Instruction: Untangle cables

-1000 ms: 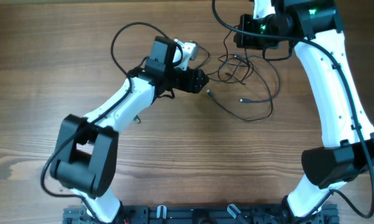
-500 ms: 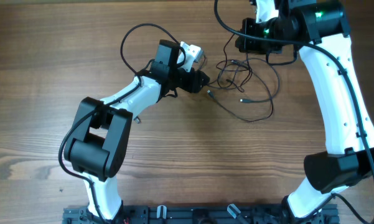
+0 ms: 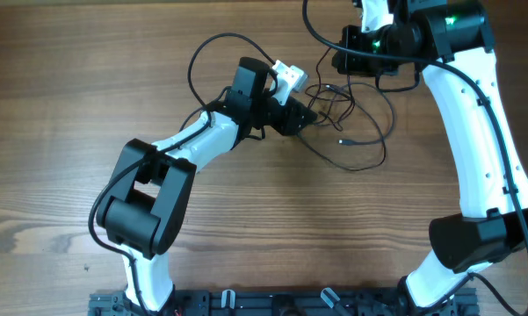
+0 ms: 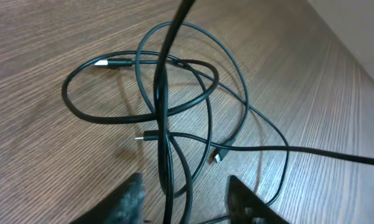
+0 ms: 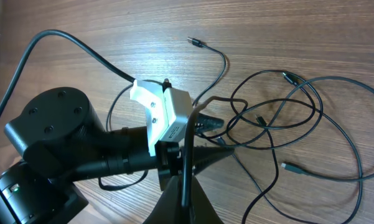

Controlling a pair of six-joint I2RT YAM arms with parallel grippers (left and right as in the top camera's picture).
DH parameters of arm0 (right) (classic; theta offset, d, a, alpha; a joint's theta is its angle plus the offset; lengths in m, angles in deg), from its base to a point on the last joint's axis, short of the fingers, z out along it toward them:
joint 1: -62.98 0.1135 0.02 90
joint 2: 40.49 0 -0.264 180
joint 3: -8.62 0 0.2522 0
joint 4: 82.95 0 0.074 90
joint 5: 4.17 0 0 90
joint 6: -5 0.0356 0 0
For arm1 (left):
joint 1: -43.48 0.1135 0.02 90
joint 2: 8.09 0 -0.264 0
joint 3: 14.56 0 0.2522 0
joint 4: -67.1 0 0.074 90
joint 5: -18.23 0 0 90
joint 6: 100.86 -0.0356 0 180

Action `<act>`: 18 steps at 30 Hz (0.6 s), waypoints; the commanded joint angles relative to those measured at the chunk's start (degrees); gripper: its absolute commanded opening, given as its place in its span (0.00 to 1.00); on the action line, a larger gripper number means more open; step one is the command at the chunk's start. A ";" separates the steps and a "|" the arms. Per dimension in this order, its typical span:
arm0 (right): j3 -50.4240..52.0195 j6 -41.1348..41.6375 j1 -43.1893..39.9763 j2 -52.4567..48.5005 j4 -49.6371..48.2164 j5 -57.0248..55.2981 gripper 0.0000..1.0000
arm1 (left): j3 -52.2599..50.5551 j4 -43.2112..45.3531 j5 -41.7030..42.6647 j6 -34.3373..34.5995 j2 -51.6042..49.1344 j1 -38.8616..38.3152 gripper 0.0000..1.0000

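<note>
Wood tabletop (image 3: 61, 105): brown grain, filling every view you have.
Left gripper (image 4: 185, 198): released, your fingers apart and low over the tangle, with two strands running between them.
Cables (image 4: 159, 106): thin black loops lying loose on the wood between your two arms, plug tips scattered, one strand rising off the table.
Right gripper (image 5: 187, 183): clenched, pinching that raised strand above the pile.

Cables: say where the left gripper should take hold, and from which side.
Grip the cables at the two strands lying side by side between the open fingers of the left gripper, coming in from the left. That stretch runs fairly straight, short of the crossings, and the right gripper holds one strand raised, so a pinch there should pull cleanly.
</note>
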State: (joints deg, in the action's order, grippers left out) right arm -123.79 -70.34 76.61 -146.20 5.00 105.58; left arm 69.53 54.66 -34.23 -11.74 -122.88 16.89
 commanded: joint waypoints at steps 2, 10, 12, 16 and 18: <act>-1.03 -0.52 0.13 1.86 0.04 1.36 0.04 | -0.35 -0.22 -0.96 -0.22 -0.55 -0.22 0.04; -1.03 1.22 0.13 1.86 0.61 -1.84 0.04 | -0.35 -3.76 -21.51 2.01 -0.39 2.47 0.04; -1.03 2.10 0.11 1.86 1.66 -7.52 0.04 | -0.35 -5.99 -21.75 3.37 0.66 6.80 0.04; -1.03 2.51 -1.44 1.86 3.54 -14.01 0.04 | -0.35 -11.19 -21.75 4.33 3.82 17.44 0.04; -1.03 2.47 -3.45 1.86 4.11 -14.23 0.04 | -0.35 -14.47 -21.46 4.35 5.46 22.49 0.04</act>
State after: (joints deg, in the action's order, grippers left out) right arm -123.79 -68.59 76.59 -146.22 8.45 97.27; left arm 69.62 43.98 -50.75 -8.81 -120.14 31.25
